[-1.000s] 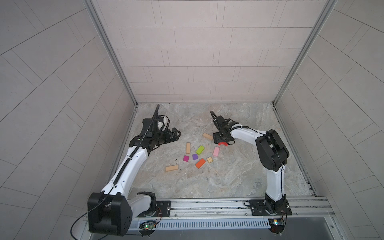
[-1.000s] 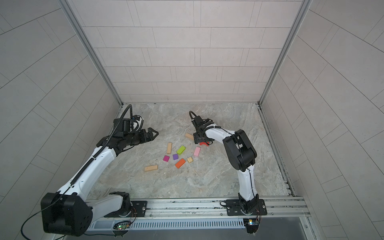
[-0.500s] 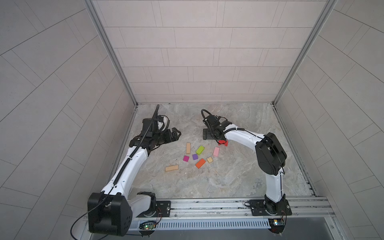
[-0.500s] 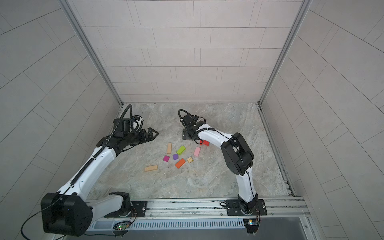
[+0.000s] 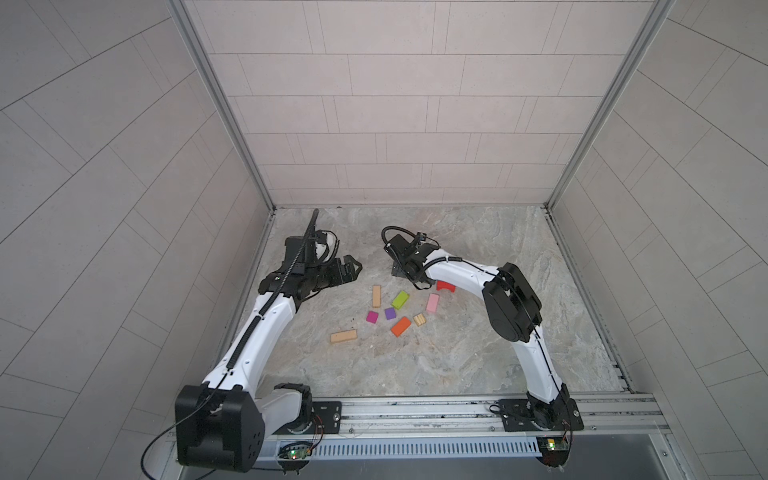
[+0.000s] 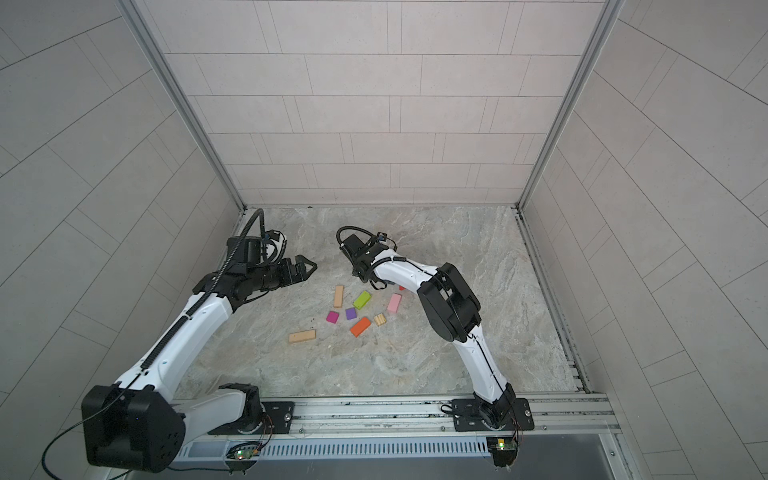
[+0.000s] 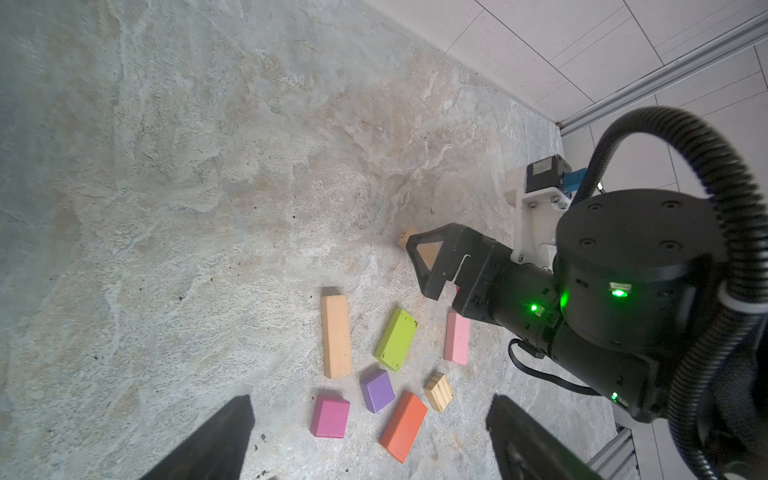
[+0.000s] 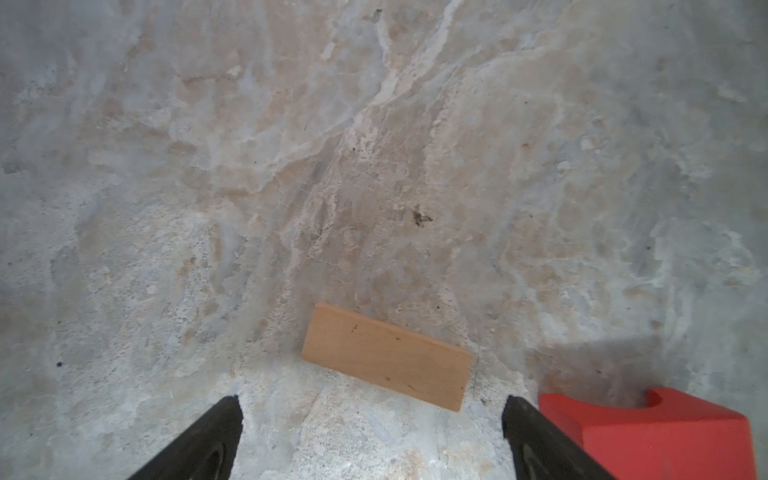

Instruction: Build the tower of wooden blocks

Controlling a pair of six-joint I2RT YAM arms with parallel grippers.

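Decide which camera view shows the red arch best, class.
The right wrist view: the red arch is close and large, its notch plain, though cut by the frame edge. In both top views it is a small patch partly behind the right arm; the left wrist view shows barely a sliver.

You look into a booth closed by three pale grey tiled walls (image 5: 415,104). Where the walls meet stand silver metal corner posts (image 5: 220,104). The floor is a grey-beige marbled stone surface (image 5: 457,353) with small dark specks. Along its near edge runs a silver metal rail (image 5: 415,409), and before it a white slotted grille (image 5: 415,448). The light is soft and even.
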